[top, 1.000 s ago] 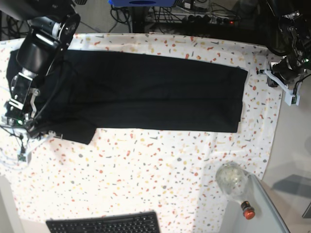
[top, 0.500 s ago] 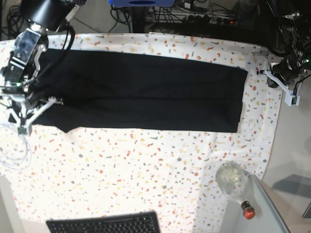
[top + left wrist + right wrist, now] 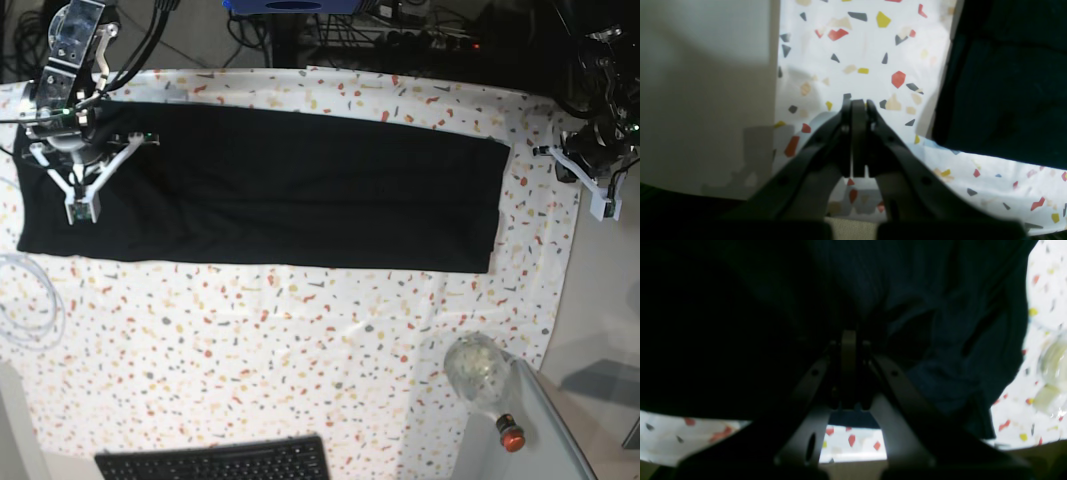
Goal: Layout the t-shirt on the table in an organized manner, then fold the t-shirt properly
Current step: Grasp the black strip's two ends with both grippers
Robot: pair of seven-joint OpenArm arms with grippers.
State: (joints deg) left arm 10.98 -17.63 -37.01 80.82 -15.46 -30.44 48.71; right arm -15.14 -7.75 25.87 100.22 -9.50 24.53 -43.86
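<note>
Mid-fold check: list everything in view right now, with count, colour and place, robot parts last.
t-shirt: one, black, folded into a long strip across the far half of the table.
table: one, white cover with coloured flecks.
keyboard: one, black, near edge.
glass jar: one, clear, near right corner.
cable: one, white, looped at the left edge.
right gripper: shut, over the shirt's left end.
left gripper: shut, empty, beside the shirt's right end.

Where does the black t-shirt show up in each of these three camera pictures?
Base: the t-shirt lies as a long band across the table's upper half.
Left wrist: it fills the right side.
Right wrist: it fills most of the frame.
Shared landmark: the flecked table cover.
</note>
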